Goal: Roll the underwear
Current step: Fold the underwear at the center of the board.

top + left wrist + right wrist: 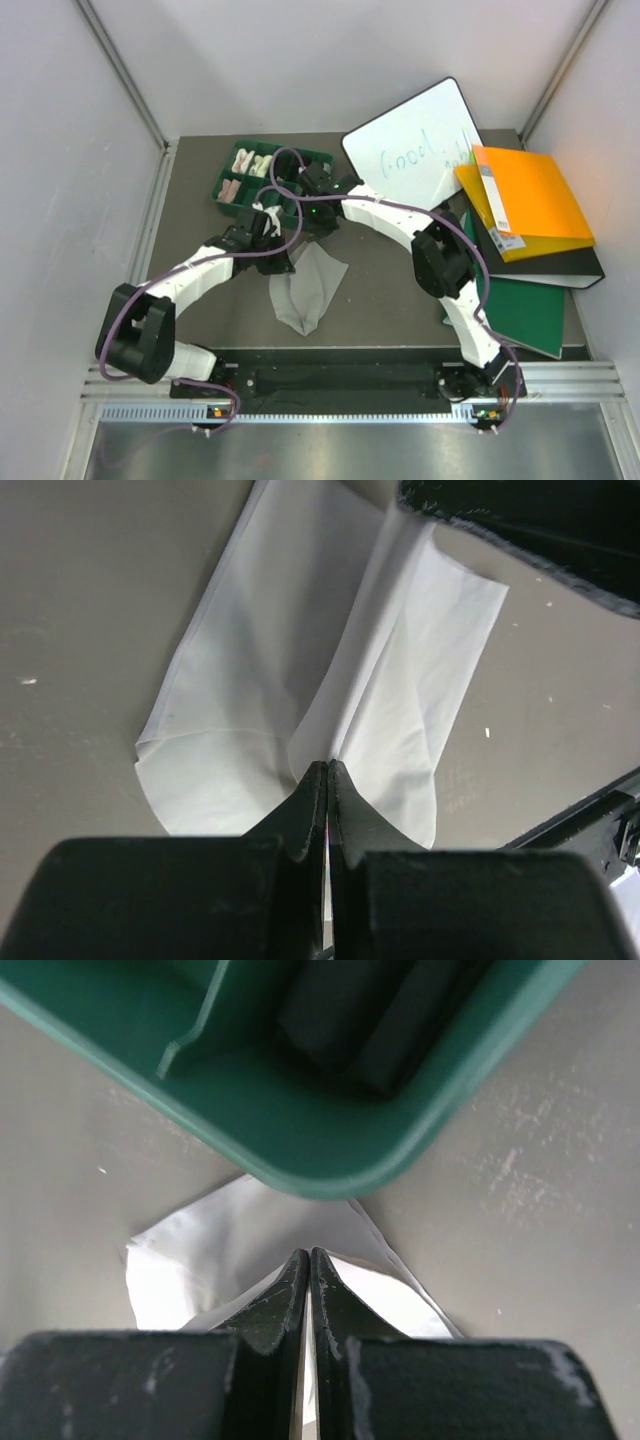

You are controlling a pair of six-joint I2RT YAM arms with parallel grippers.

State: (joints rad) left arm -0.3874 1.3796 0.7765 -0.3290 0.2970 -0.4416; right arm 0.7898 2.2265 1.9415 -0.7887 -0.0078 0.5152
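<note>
The light grey underwear (310, 290) lies on the table in the middle, one end lifted. In the left wrist view it (250, 680) spreads out as a long folded piece. My left gripper (279, 262) (328, 766) is shut on a raised fold at its left upper edge. My right gripper (318, 228) (308, 1256) is shut on its far edge (220, 1250), just in front of the green tray (330, 1160). The black underwear is rolled in the green tray.
The green compartment tray (225, 178) with small white, pink and black cloth rolls stands at the back left. A whiteboard (420, 150) leans at the back. Orange (530, 200), black (565, 270) and green (525, 310) folders lie stacked at the right.
</note>
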